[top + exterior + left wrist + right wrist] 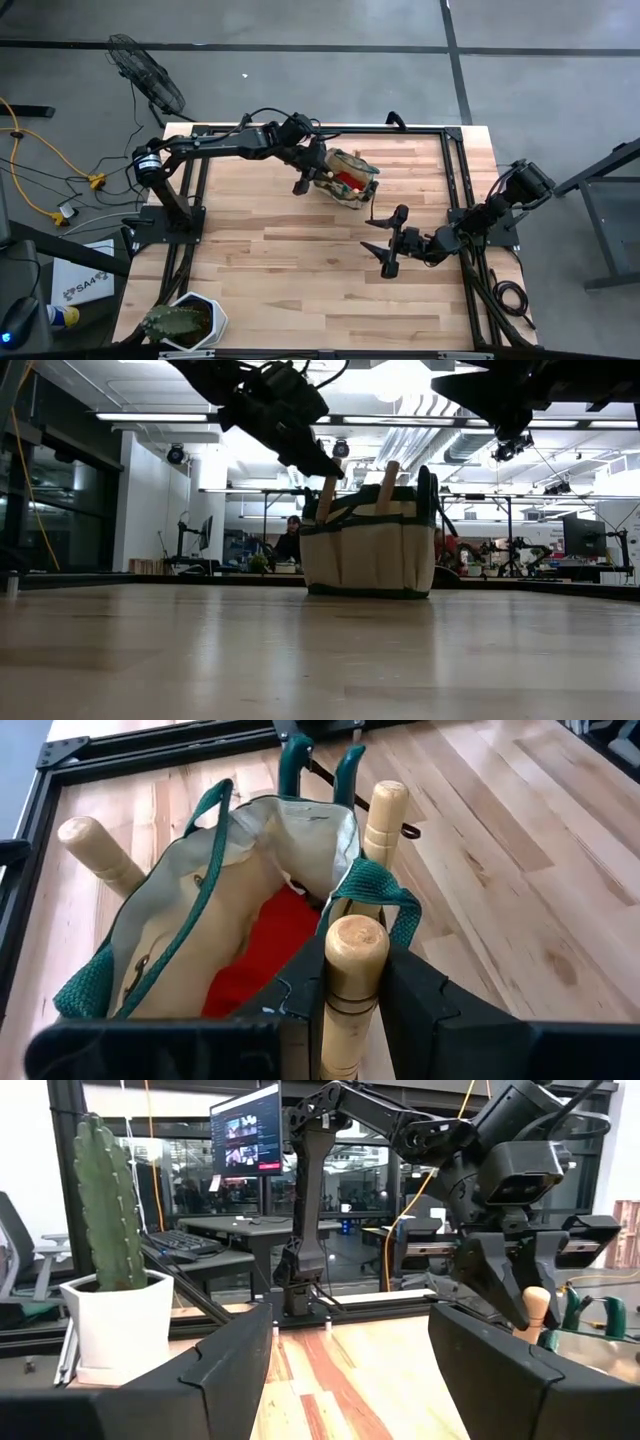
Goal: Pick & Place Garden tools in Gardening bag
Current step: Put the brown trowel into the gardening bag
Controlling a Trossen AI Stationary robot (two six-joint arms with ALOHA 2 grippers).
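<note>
So the left hand (pixel 352 1010) is pinching a wooden tool handle (pixel 352 960) right at the near rim of the gardening bag (pixel 345 178), which sits toward the far middle of the counter (pixel 280 270). Two more wooden handles and the green shears (pixel 320 765) poke out along the bag's edges, red lump (pixel 265 945) inside. The right hand (pixel 385 245) hangs spread and empty, well apart from the bag. Plenty of bare counter in front; the cactus pot (pixel 190 322) sits at the near-left corner.
</note>
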